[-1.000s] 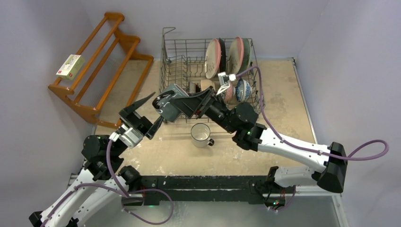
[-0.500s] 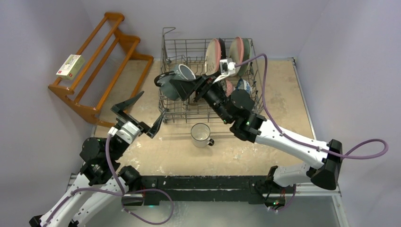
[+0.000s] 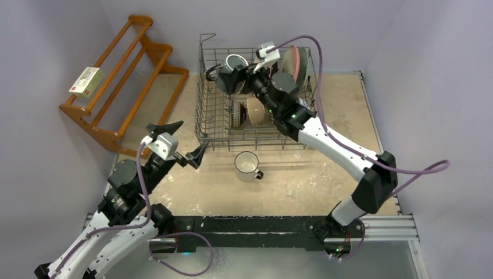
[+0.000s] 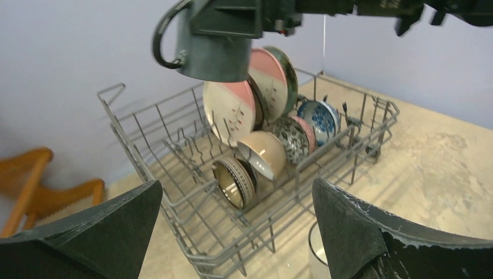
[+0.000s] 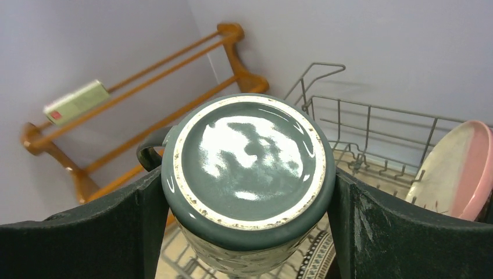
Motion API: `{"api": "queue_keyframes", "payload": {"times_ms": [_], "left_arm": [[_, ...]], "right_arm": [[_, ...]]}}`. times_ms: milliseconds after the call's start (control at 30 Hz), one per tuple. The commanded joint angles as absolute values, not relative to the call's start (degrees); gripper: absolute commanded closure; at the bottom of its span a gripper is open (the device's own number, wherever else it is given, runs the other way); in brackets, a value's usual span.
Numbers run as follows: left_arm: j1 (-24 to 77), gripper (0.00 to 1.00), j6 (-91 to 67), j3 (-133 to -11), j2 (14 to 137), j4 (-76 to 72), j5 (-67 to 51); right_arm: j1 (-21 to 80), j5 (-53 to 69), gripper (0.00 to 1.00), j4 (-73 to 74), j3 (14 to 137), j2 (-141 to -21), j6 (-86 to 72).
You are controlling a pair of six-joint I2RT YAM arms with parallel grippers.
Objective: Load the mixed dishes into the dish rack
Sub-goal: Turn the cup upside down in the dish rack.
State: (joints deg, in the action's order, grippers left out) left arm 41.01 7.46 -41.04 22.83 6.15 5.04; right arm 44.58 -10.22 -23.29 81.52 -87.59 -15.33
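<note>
My right gripper (image 3: 234,78) is shut on the dark teal mug (image 3: 231,74) and holds it upside down over the back left of the dish rack (image 3: 201,99). In the right wrist view the mug's base (image 5: 250,154) fills the space between both fingers. Four large plates (image 4: 229,110) stand upright in the rack. Beside them are a beige bowl (image 4: 264,154) and patterned bowls (image 4: 235,181). The white mug (image 3: 247,165) stands upright on the table just in front of the rack. My left gripper (image 3: 181,144) is wide open and holds nothing, at the rack's front left corner.
A brown wooden slatted shelf (image 3: 131,81) leans at the back left with a small box (image 3: 86,81) on it. Walls close in on the left, back and right. The right arm (image 3: 325,136) stretches over the rack's right half and hides part of the plates.
The right arm has carried the teal mug from the rack's front edge to its back left. The left gripper has opened wide and moved down.
</note>
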Motion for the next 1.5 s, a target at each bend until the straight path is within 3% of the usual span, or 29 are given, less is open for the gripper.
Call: {"api": "queue_keyframes", "payload": {"times_ms": [0,267,567,867,1200,1467], "left_arm": [[41.25,0.01,1.49,-42.53,25.06,10.05,5.06],[41.17,0.01,0.66,-38.42,22.19,10.10,9.35],[41.13,0.01,1.66,-35.63,13.41,8.97,22.77],[40.83,0.01,1.38,-37.37,18.07,11.02,25.08],[40.61,0.01,2.19,-36.31,17.07,9.61,24.62],[40.52,0.01,2.02,-36.39,18.01,9.67,23.93]], "right_arm": [[42.91,-2.70,1.00,-26.56,88.17,-90.33,-6.53],[35.48,14.46,1.00,-24.94,95.91,-99.82,1.75],[28.99,35.68,1.00,-26.88,103.22,-113.86,5.75],[28.32,35.87,0.99,-18.85,117.97,-126.63,10.85],[28.55,33.45,0.97,-23.01,122.06,-133.56,7.01],[30.63,31.07,0.90,-22.12,125.79,-137.73,8.30]]}}
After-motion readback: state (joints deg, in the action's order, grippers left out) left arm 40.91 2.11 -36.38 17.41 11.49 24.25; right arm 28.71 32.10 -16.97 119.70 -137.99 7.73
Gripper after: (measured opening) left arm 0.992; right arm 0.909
